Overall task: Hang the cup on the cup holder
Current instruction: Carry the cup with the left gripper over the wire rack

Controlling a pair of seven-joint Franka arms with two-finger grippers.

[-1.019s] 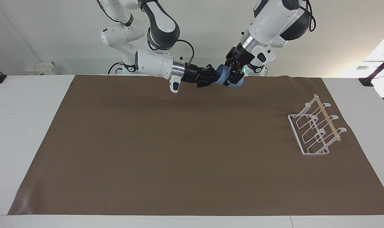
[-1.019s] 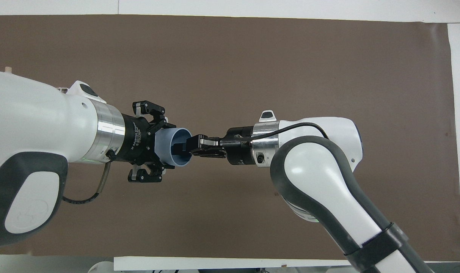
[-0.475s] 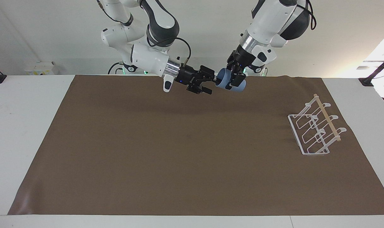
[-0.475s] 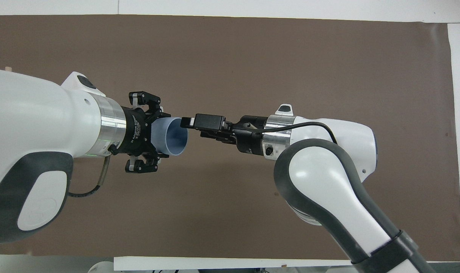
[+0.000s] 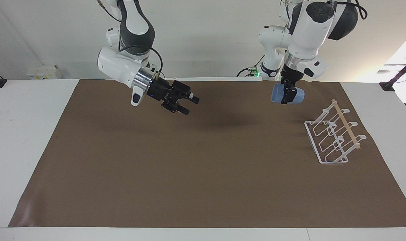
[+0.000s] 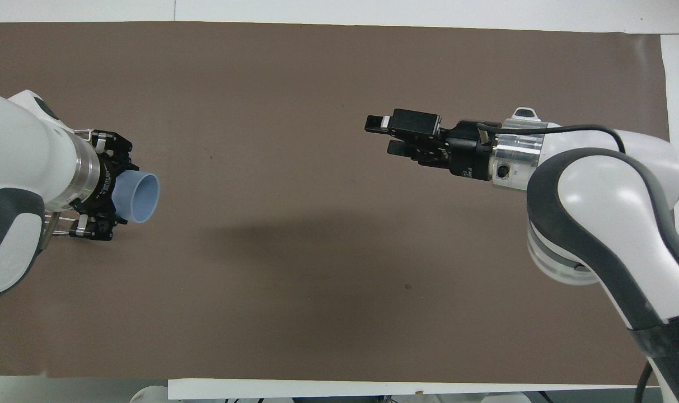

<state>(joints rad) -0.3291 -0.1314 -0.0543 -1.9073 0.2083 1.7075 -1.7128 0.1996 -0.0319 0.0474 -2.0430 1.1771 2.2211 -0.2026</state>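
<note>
Your left hand (image 5: 287, 94) is clamped on the cup (image 5: 287, 93), fingers closed across its body. The cup lies on its side in the air, open mouth facing the right arm's end of the counter (image 5: 32, 110); in the overhead view the mouth of the cup (image 6: 139, 197) shows as a pale blue ring sticking out of the left hand (image 6: 105, 196). It hangs over the brown mat (image 5: 203, 157), up off the surface, close to the cup holder (image 5: 335, 135) but not touching it.

Take the cup holder as your landmark. It stands on the mat at the left arm's end of the counter, white wire loops angled up, wooden dowel (image 5: 346, 124) along the top. Nothing hangs on its prongs. The held cup is in the air just beside it, toward the right arm's end. In the overhead view the left arm covers the holder almost wholly, so you can't place it there.

Your right hand (image 5: 186, 103) is well apart from the cup holder, up in the air over the mat toward the right arm's end. Its fingers are spread fully with nothing between them; overhead, the right hand (image 6: 383, 135) shows two separate fingers pointing toward the cup, with a wide stretch of bare mat between them.
</note>
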